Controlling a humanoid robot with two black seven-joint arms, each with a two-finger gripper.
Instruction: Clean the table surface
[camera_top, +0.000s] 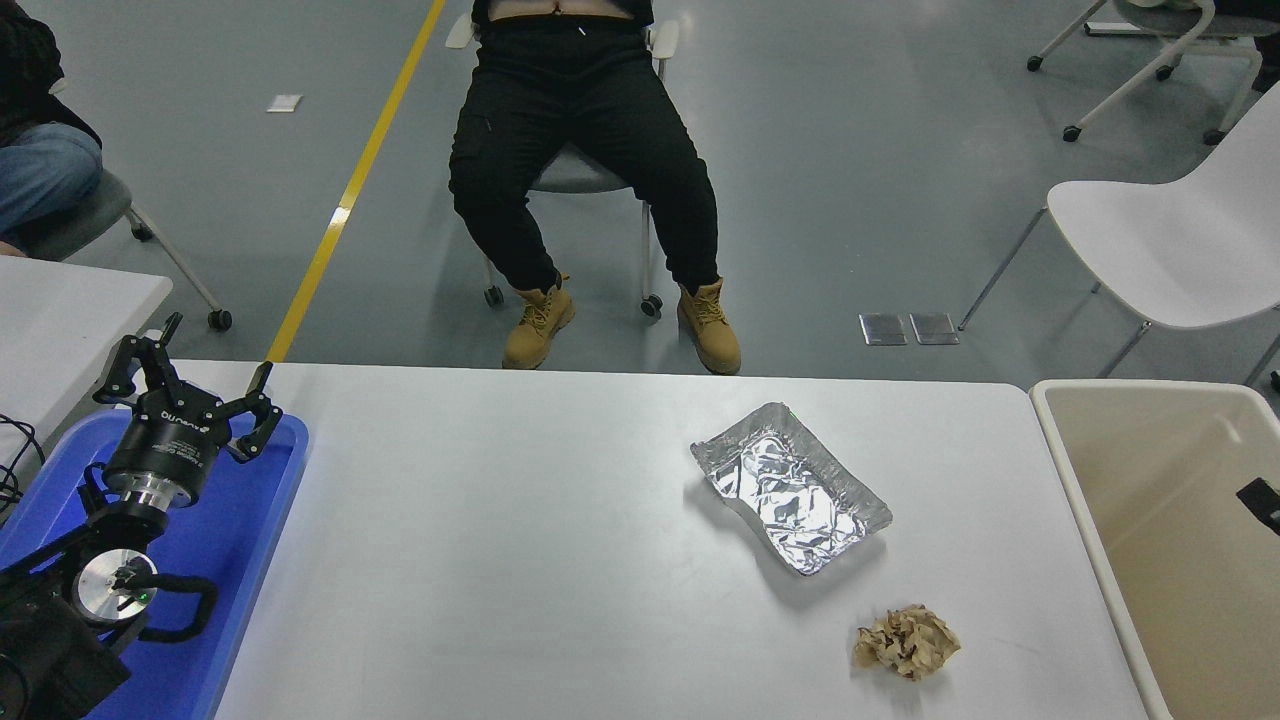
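The white table surface fills the middle of the head view. On it lie a crumpled foil tray at the right of centre and a ball of crumpled brown paper near the front right. My left gripper is open and empty, parked over the blue tray at the lower left. Of my right gripper only a small black piece shows at the right edge, above the beige bin; its state cannot be told.
A beige bin stands against the table's right end. A blue tray sits on the left end. A smaller white table is at the far left. A person sits beyond the far edge; a white chair stands at the right.
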